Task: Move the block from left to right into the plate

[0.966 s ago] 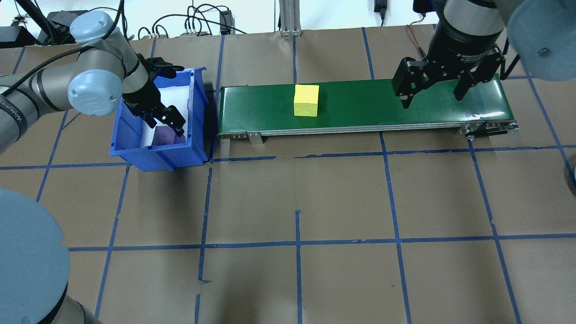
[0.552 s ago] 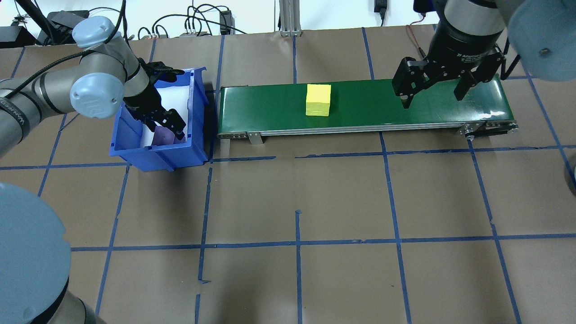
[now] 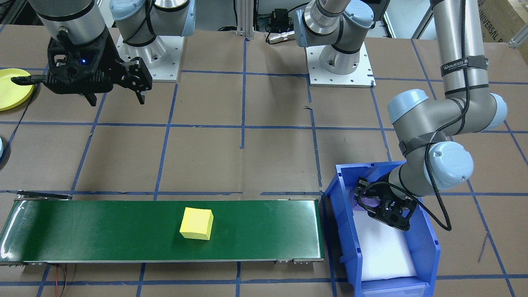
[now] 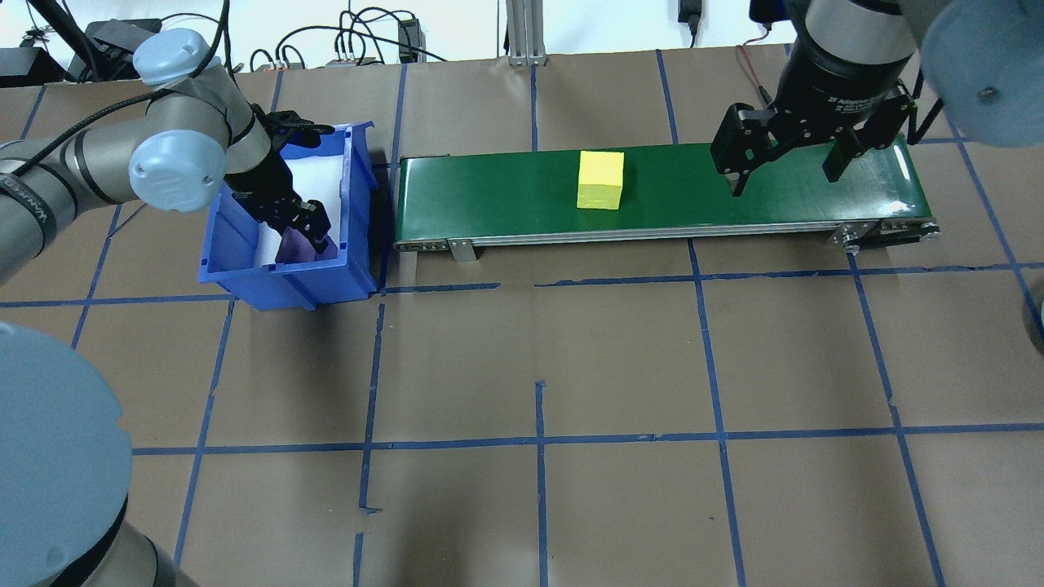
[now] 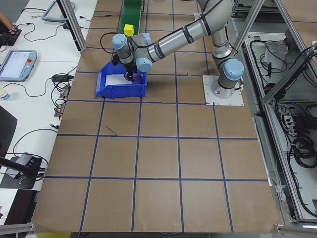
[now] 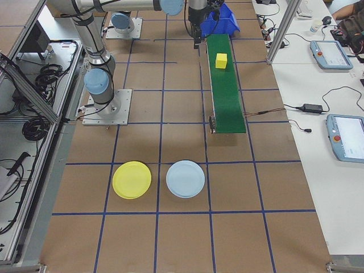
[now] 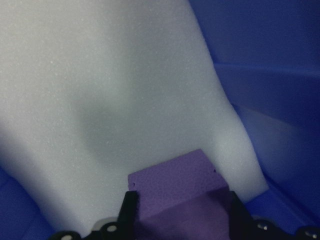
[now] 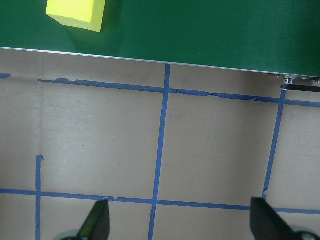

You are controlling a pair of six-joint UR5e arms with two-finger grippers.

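So far no block sits in a plate: the yellow block lies mid-belt on the conveyor, short of the spread, empty right claw. Meanwhile the left claw straddles a purple block in the blue bin; whether it grips yet, I cannot tell.

conveyor: a long green belt runs across the lower part of the view, from about 9 o'clock to 5 o'clock.
yellow block: a cube sits on the belt near its middle, at about 7 o'clock.
blue bin: it stands just beside the belt's end at 4 o'clock, lined with white foam.
left gripper: it reaches down inside the bin over the foam; its fingers are hidden.
right gripper: it hangs above the brown table at 10 o'clock, fingers spread wide.
yellow plate: it lies at the 9 o'clock edge, partly cut off.
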